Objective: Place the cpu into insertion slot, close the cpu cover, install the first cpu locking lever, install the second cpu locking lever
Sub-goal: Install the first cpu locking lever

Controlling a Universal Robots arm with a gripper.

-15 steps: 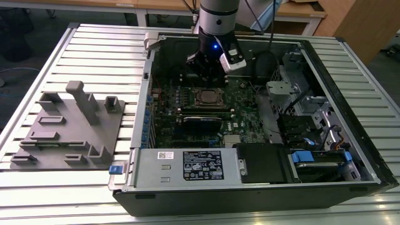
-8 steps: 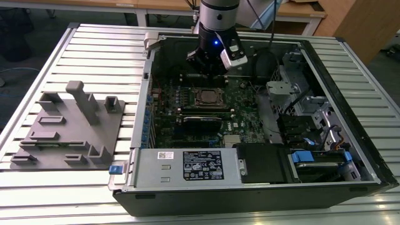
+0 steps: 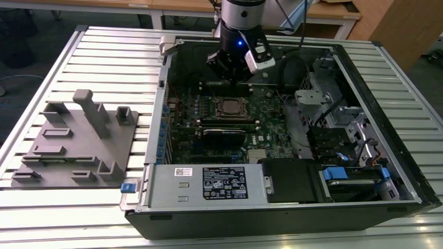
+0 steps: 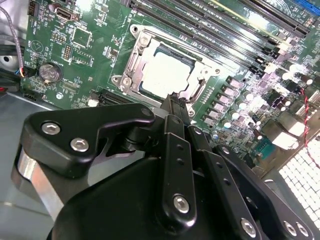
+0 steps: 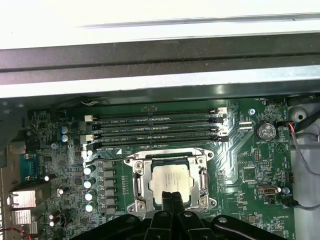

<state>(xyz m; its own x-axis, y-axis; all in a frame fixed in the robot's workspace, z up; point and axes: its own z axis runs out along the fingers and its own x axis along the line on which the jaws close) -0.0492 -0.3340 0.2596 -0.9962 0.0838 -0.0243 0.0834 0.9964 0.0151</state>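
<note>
The cpu [image 5: 170, 180] lies flat in the insertion slot [image 3: 232, 107] on the green board, its pale metal face up. It also shows in the second wrist view, cpu [image 4: 167, 71]. The silvery cpu cover [image 5: 170, 159] lies down around it, framing the chip through its window, cpu cover [image 4: 133, 61]. A thin wire lever [image 5: 204, 179] runs along one side of the frame and another lever [image 5: 136, 184] along the opposite side. My gripper [image 5: 170, 199] hangs just above the socket's edge, fingers shut together with nothing between them, gripper [image 4: 175, 104]. In the exterior view the gripper [image 3: 232, 78] hovers over the board, just beyond the socket.
Long black memory slots [image 5: 155, 130] run beside the socket. A coin battery [image 5: 265, 131] sits near the case wall. A black card [image 3: 223, 133], the power supply [image 3: 207, 181] and drive bays [image 3: 346, 129] crowd the open case. A grey fixture plate [image 3: 76, 140] lies on the exterior view's left.
</note>
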